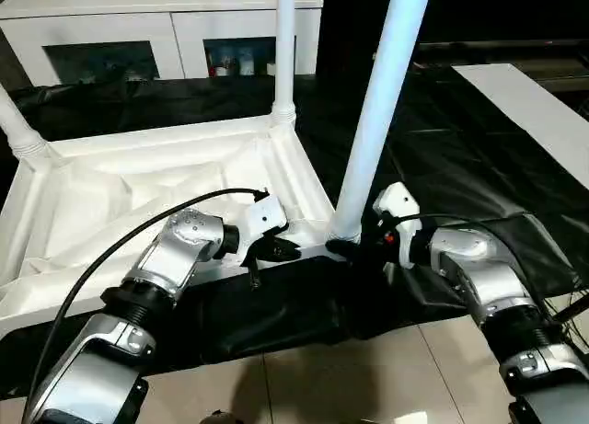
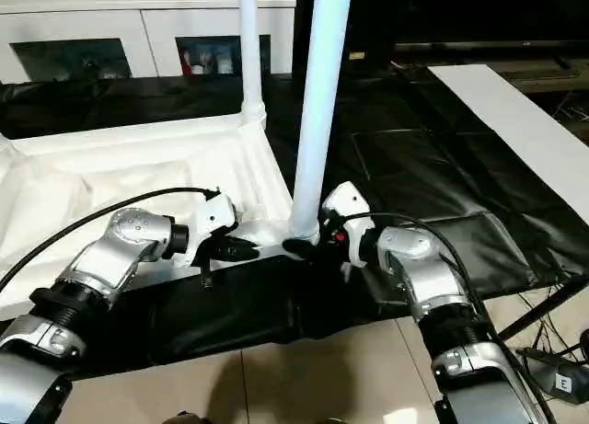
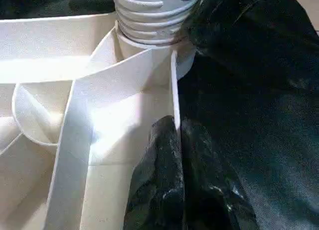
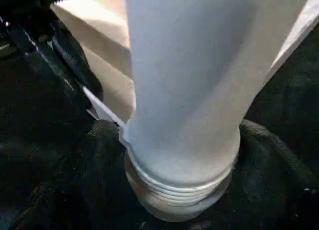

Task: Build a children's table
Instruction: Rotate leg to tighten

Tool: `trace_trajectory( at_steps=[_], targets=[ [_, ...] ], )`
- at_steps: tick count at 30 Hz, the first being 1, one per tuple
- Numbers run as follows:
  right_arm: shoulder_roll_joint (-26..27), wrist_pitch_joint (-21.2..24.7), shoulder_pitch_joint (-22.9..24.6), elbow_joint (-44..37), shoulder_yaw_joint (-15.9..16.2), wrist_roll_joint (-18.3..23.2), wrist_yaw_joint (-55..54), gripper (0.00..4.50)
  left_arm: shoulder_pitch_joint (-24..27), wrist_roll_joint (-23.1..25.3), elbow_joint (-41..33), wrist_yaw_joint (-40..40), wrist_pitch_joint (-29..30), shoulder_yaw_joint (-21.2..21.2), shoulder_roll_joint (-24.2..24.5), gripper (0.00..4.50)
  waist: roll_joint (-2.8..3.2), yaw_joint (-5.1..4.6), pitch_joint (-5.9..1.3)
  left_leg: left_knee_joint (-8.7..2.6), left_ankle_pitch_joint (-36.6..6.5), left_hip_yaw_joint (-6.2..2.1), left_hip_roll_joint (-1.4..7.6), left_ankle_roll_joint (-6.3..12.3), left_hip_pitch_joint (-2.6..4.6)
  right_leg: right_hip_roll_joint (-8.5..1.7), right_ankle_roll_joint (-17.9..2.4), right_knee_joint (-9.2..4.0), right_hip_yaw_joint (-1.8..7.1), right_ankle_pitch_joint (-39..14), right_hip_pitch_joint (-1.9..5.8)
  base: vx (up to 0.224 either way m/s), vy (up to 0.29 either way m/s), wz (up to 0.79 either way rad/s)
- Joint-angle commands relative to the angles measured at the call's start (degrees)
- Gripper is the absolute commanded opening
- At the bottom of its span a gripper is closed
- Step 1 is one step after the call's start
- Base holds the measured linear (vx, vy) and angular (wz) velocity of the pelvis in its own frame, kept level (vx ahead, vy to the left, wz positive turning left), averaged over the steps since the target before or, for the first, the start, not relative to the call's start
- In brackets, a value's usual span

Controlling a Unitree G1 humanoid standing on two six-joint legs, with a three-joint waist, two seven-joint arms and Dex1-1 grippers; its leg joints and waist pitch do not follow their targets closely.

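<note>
Left tool [image 1: 276,250] pinches tabletop [image 1: 138,185] rim; right tool [image 1: 354,246] open, fingertips hidden behind leg [image 1: 377,120].

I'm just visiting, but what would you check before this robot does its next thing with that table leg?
1. Tabletop lying underside up on the black sheet: ok.
2. Near leg standing in its corner socket: ok.
3. Leg screwed fully home: not ok, thread rings still show.
4. Left end effector shut on the tabletop's rim: ok.
5. Right end effector at the leg's base: ok; whether it grips, cannot tell.
6. Far leg upright: ok.
</note>
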Motion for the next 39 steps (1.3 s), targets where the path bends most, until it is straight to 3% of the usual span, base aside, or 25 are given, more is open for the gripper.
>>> trace_trajectory(
  at_steps=[1, 3, 6, 7, 9, 21, 25, 27, 28, 30, 35, 39],
  targets=[
    [-0.4, -0.4, -0.7, 0.8, 0.2, -0.9, 0.9, 3.73, 0.2, -0.4, -2.2, -1.1, 0.0, -0.8, 0.1, 0.00, -0.70, -0.06, -3.90, -3.94, -12.7, -0.06, 1.85, 3.14, 0.62, -2.86, -13.7, -4.05, 2.36, -11.5, 2.78, 0.000, 0.000, 0.00],
    [-0.2, -0.5, -0.9, 1.5, -0.6, -0.5, 0.9, 3.57, 0.4, -0.4, -2.5, -1.2, 0.2, -0.5, 0.2, 0.00, -0.33, 0.00, -3.90, -3.91, -12.2, -0.10, 1.81, 3.24, 0.63, -2.83, -13.9, -3.94, 2.33, -10.7, 2.79, 0.000, 0.000, 0.00],
    [0.4, -0.6, -1.3, 2.1, -1.7, 0.3, 0.6, 3.38, 0.4, -0.3, -2.5, -1.3, 0.1, -0.5, 0.4, 0.00, -0.46, -0.07, -3.91, -3.89, -12.4, -0.06, 1.79, 3.24, 0.60, -2.80, -14.2, -3.94, 2.32, -10.2, 2.86, 0.000, 0.000, 0.00],
    [0.5, -0.5, -1.4, 2.2, -1.9, 0.7, 0.8, 3.35, 0.3, -0.3, -2.5, -1.3, 0.1, -0.6, 0.4, 0.00, -0.12, 0.01, -3.93, -3.88, -12.4, -0.10, 1.78, 3.17, 0.67, -2.81, -14.3, -3.91, 2.31, -10.1, 2.84, 0.000, 0.000, 0.00],
    [0.8, -0.6, -1.3, 2.4, -2.3, 1.2, 0.9, 2.98, 0.2, -0.3, -2.5, -1.6, 0.1, -0.6, 0.5, 0.00, -0.16, -0.12, -3.99, -3.90, -12.8, -0.09, 1.81, 3.11, 0.72, -2.74, -14.4, -3.92, 2.31, -9.6, 2.86, 0.000, 0.000, 0.00],
    [3.4, -0.9, 0.2, 2.5, -3.3, 1.7, -0.5, 2.71, 0.6, 0.8, -1.7, -0.1, 0.2, -1.4, -0.3, 0.00, -0.24, -0.12, -3.99, -3.85, -12.2, -0.09, 1.81, 3.17, 0.67, -2.76, -14.9, -3.77, 2.29, -8.9, 2.92, 0.000, 0.000, 0.00],
    [7.7, -1.1, -0.3, 4.3, -5.4, 1.0, -10.6, 2.71, 0.1, 1.9, 0.7, 6.5, 1.4, -0.9, -3.8, 0.00, -0.22, -0.34, -3.84, -4.06, -13.9, -0.17, 1.82, 1.85, 0.84, -2.83, -13.9, -4.14, 2.30, -12.7, 2.70, 0.000, 0.000, 0.00],
    [11.3, -2.1, -0.8, 6.4, -6.3, -0.6, -19.5, 2.71, -1.0, 2.3, 3.2, 13.0, 3.1, 0.2, -7.8, 0.00, -0.25, -0.59, -3.66, -4.25, -15.6, -0.21, 1.72, 0.78, 0.94, -2.80, -12.8, -4.50, 2.32, -15.8, 2.53, 0.000, 0.000, 0.00],
    [14.6, -2.4, -2.2, 8.9, -7.5, -2.1, -29.4, 2.71, -2.6, 2.8, 6.2, 19.8, 4.3, 1.4, -11.2, 0.00, -0.25, -0.68, -3.76, -4.22, -15.7, -0.23, 1.67, 0.29, 0.92, -2.83, -12.2, -4.53, 2.37, -16.4, 2.49, 0.000, 0.000, 0.00],
    [15.9, -2.5, -2.8, 10.1, -8.0, -2.7, -33.5, 2.70, -3.3, 3.0, 7.5, 22.7, 4.9, 1.9, -12.7, 0.00, -0.33, -0.87, -3.70, -4.32, -16.4, -0.35, 1.51, -0.52, 1.04, -2.79, -11.5, -4.75, 2.31, -18.1, 2.34, 0.000, 0.000, 0.00],
    [22.3, -1.4, -7.2, 16.7, -11.8, -2.1, -48.4, 2.70, -6.8, 3.0, 13.4, 34.4, 5.1, 5.3, -18.0, 0.00, -0.22, -1.31, -3.86, -4.14, -16.0, -0.25, 1.13, 0.84, 0.74, -2.67, -10.6, -5.03, 2.44, -17.3, 2.33, 0.000, 0.000, 0.00],
    [25.2, -7.3, -10.0, 19.1, -10.9, -4.1, -48.7, 2.70, -8.8, 4.7, 16.8, 38.6, 4.5, 5.9, -19.0, 0.00, -0.13, -1.24, -4.10, -3.98, -15.0, -0.22, 1.02, 1.79, 0.64, -2.70, -10.4, -5.03, 2.30, -16.1, 2.44, 0.000, 0.000, 0.00]
  ],
)
